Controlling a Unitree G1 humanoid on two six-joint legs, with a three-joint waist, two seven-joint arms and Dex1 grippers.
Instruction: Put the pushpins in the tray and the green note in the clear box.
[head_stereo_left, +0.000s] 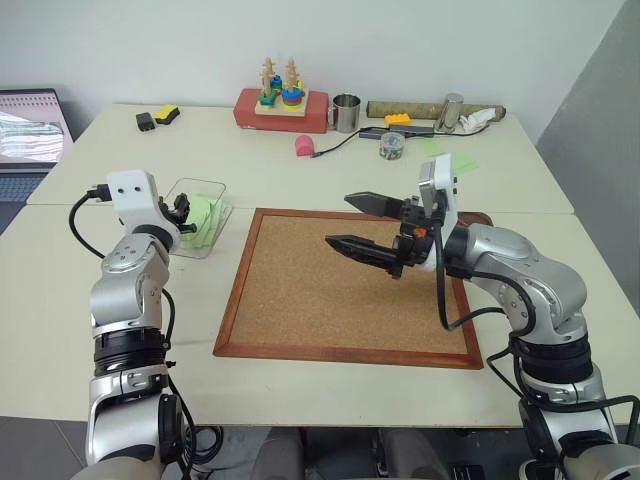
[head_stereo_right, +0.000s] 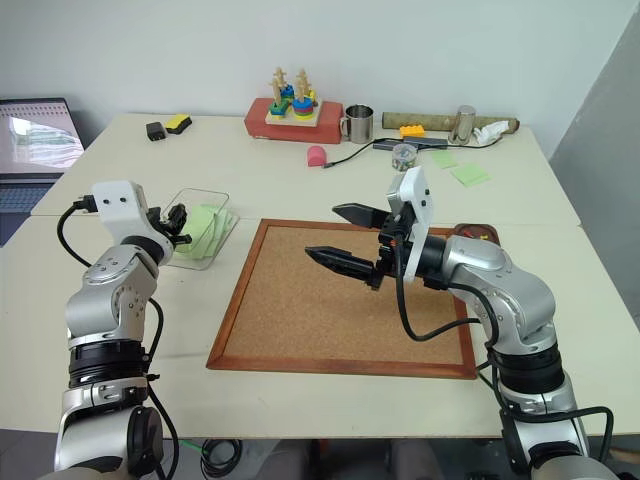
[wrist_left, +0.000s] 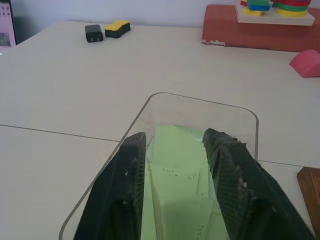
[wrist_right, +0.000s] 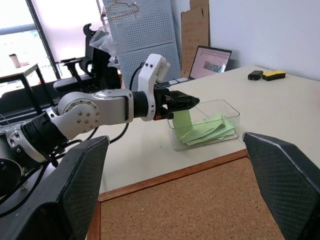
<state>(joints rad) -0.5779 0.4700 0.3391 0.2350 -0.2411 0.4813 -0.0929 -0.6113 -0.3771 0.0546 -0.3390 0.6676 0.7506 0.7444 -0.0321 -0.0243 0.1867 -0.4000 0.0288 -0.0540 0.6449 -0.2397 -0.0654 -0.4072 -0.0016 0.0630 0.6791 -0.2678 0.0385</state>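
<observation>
Checking in from the remote station. The left end effector (wrist_left: 175, 137) is parked level over the transparent, shallow plastic box with rounded corners (wrist_left: 200, 102), which sits on the desk (head_stereo_left: 250, 160) just off the left edge of the big wood-framed cork board (head_stereo_left: 320, 300).

In my left wrist view its two black fingers are spread apart, released rather than clenched. A light green square paper sticky note (wrist_right: 182, 120) hangs straight down from the fingertips, with its lower edge inside the box. I honestly can't tell if it's clinging to one finger or already loose. A few more green paper sheets (wrist_right: 210, 131) lie flat in the box beneath it.

The right end effector (head_stereo_left: 340, 220) floats above the middle of the cork board, pointing toward the robot's left. Its fingers are spread wide and it's got nothing in it.

The small dark brown wooden dish (head_stereo_right: 478, 235) sits at the board's far right corner, mostly hidden behind the right arm. The pushpins are too tiny for me to make out.
</observation>
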